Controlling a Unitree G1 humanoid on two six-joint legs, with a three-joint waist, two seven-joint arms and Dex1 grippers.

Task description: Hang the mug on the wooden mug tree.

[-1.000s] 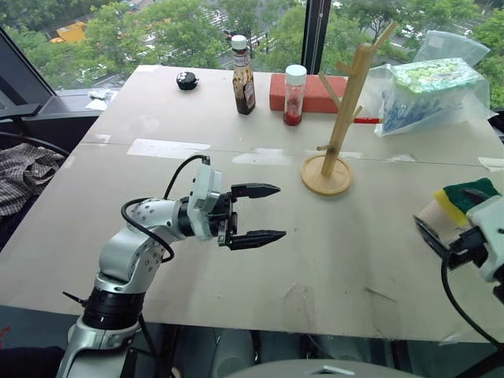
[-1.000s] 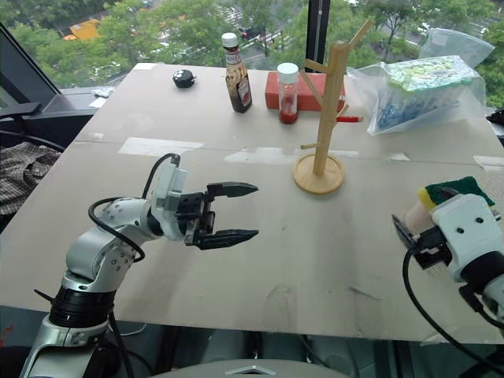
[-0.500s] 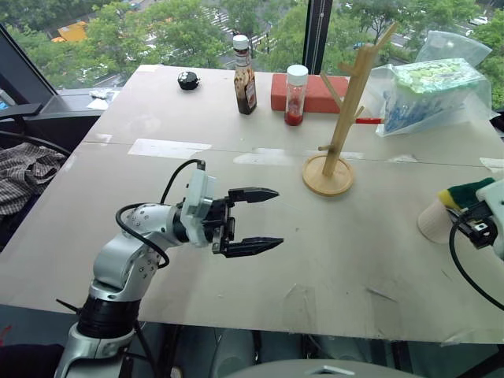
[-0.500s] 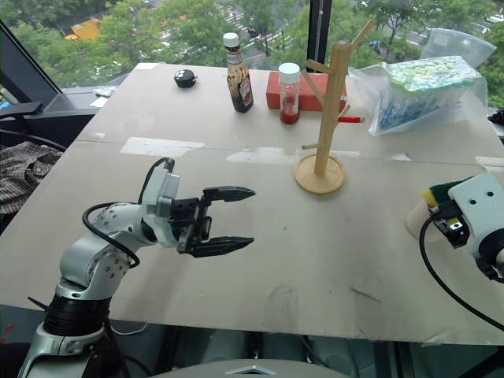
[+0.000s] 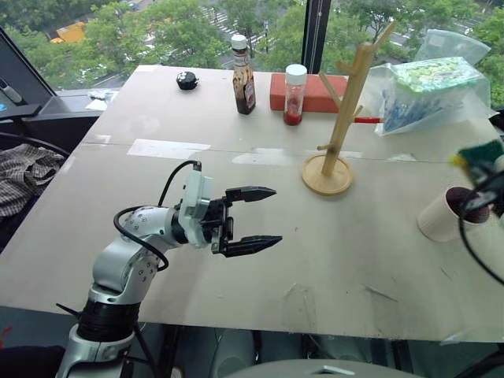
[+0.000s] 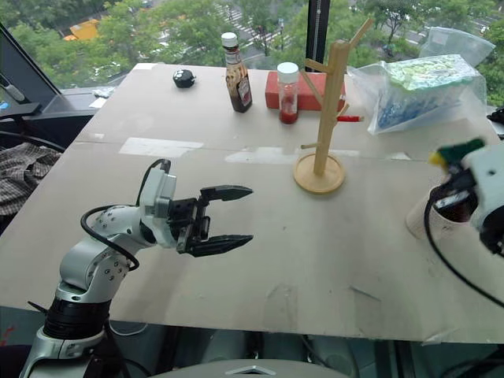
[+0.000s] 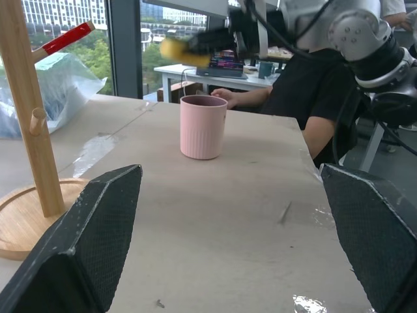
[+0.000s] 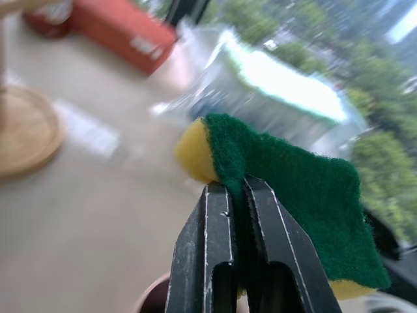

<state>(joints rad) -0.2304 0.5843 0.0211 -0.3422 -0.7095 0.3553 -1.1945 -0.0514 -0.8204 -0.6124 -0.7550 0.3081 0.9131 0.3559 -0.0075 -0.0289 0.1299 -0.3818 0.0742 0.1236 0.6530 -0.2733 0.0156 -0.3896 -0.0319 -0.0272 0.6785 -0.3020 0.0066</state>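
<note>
My right end effector (image 8: pixel 238 189) grips the sponge (image 8: pixel 287 195) above the mug (image 5: pixel 446 213); it cannot grasp the mug without dropping the sponge, and my left end effector (image 5: pixel 264 216) gapes idle.

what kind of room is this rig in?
Probably an upper-floor office or lab: tall windows overlook treetops and a street below, a person sits at a desk behind the table, and the kitchen props look staged, like the wooden mug tree and mug.

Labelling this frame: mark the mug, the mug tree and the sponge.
mug (image 7: pixel 202 128): left wrist view, outer side wall.
wooden mug tree (image 5: pixel 344 116): left eye view, middle of the pole.
sponge (image 8: pixel 296 195): right wrist view, green scouring face.
</note>
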